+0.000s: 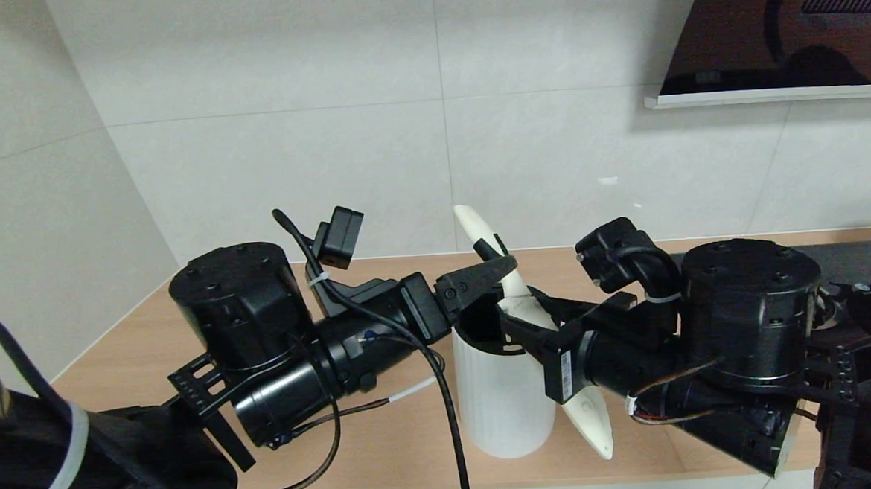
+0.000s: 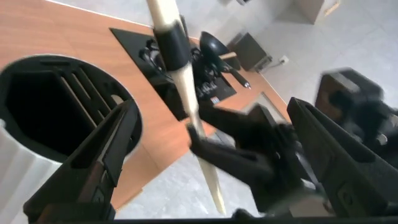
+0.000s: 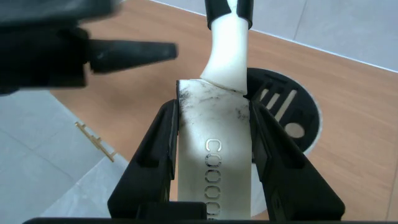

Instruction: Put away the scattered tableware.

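Closest to us, the right gripper (image 1: 520,319) (image 3: 214,104) is clamped on the broad blade of a white knife (image 1: 591,417) (image 3: 214,134) (image 2: 186,93), with one black finger pressed flat against each side of the blade. The knife is held tilted in the air. Its lower end hangs just beside the right-hand wall of the white utensil holder (image 1: 500,401), above the wooden counter (image 1: 150,349), and its handle slants up and away over the holder's mouth. Just beyond, the holder stands upright on the counter, and its dark insert (image 3: 292,106) (image 2: 56,106) is split by dividers into compartments (we cannot tell which one the handle passes over). The left gripper (image 1: 493,286) (image 2: 211,111) hovers at the holder's rim with its fingers spread wide. The knife's handle, which has a black band (image 2: 171,40) round it, runs through the gap between them, and we cannot tell whether either finger touches it. Farther along the counter on the right lies a black cooktop (image 1: 846,253). Behind everything is the pale tiled wall (image 1: 325,131), with a dark range hood (image 1: 782,32) mounted high on the right.
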Controlling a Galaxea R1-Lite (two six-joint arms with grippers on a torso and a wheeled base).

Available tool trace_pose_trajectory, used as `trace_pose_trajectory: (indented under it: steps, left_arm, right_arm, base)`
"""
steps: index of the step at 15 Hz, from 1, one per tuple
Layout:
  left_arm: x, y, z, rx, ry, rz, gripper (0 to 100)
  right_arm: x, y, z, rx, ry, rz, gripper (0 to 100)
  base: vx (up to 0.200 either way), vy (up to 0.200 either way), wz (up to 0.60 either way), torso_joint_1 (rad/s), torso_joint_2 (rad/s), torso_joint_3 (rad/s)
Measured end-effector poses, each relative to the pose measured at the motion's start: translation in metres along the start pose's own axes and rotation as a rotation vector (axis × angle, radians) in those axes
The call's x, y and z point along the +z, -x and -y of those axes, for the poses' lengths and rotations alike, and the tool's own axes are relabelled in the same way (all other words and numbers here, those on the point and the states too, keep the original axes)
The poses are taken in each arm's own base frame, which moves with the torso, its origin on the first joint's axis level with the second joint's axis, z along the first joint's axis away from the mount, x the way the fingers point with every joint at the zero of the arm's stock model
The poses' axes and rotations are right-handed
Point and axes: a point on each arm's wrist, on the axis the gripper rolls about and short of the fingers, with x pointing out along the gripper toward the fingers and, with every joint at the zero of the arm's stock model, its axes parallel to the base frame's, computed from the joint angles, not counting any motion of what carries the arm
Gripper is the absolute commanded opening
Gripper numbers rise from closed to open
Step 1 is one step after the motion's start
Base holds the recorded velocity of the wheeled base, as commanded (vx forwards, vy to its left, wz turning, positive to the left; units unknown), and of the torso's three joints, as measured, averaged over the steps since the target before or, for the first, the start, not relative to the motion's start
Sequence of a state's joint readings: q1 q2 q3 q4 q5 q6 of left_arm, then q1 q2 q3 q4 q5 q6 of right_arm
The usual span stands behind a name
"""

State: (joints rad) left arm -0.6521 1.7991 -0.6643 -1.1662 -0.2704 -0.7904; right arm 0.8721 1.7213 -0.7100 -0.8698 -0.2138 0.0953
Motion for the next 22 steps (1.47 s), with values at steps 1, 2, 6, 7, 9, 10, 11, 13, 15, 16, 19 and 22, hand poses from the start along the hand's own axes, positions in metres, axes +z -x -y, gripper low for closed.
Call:
trace_pose_trajectory:
  steps: [1,2,6,7,9,10,11,13,15,16,19,22]
  left_arm:
    - [0.001,-0.003,-0.001,0.015,-0.001,0.019,100]
    - [0.001,-0.006,-0.002,0.024,-0.001,0.03,100]
    - [-0.001,-0.01,-0.006,0.034,0.001,0.026,100]
    - [-0.001,-0.011,-0.007,0.036,0.002,0.025,100]
    - [-0.003,-0.012,-0.009,0.04,0.003,0.02,100]
    - [-0.003,-0.012,-0.01,0.044,0.004,0.018,100]
    - [-0.004,-0.013,-0.01,0.045,0.004,0.016,100]
    - [-0.005,-0.013,-0.011,0.047,0.005,0.014,100]
    - [-0.005,-0.013,-0.012,0.049,0.006,0.013,0]
    - [-0.005,-0.013,-0.012,0.049,0.006,0.012,0]
    - [-0.006,-0.013,-0.012,0.046,0.008,0.01,0]
    - [-0.006,-0.013,-0.013,0.053,0.007,0.01,0]
  right_arm:
    - [-0.002,0.001,-0.004,0.014,0.003,-0.008,0]
    - [-0.004,0.003,-0.007,0.026,0.006,-0.013,0]
    - [-0.008,0.007,-0.017,0.062,0.014,-0.027,0]
    - [-0.009,0.007,-0.017,0.064,0.015,-0.03,0]
    - [-0.009,0.008,-0.02,0.074,0.017,-0.031,0]
    - [-0.01,0.009,-0.02,0.076,0.018,-0.033,0]
    - [-0.011,0.009,-0.021,0.08,0.019,-0.036,0]
    - [-0.012,0.01,-0.023,0.089,0.021,-0.04,0]
    - [-0.013,0.011,-0.025,0.094,0.022,-0.042,0]
    - [-0.013,0.011,-0.025,0.095,0.023,-0.043,0]
    - [-0.013,0.011,-0.025,0.095,0.023,-0.045,0]
    - [-0.013,0.011,-0.025,0.094,0.023,-0.042,0]
  base:
    - [0.0,0.0,0.0,0.0,0.0,0.0]
    - [0.0,0.0,0.0,0.0,0.0,0.0]
    - [0.0,0.0,0.0,0.0,0.0,0.0]
    - [0.0,0.0,0.0,0.0,0.0,0.0]
    - [0.0,0.0,0.0,0.0,0.0,0.0]
    - [0.0,0.0,0.0,0.0,0.0,0.0]
    - [0.0,0.0,0.0,0.0,0.0,0.0]
    - [0.0,0.0,0.0,0.0,0.0,0.0]
    - [0.0,0.0,0.0,0.0,0.0,0.0]
    - [0.0,0.0,0.0,0.0,0.0,0.0]
    - [0.0,0.0,0.0,0.0,0.0,0.0]
    - [0.0,0.0,0.0,0.0,0.0,0.0]
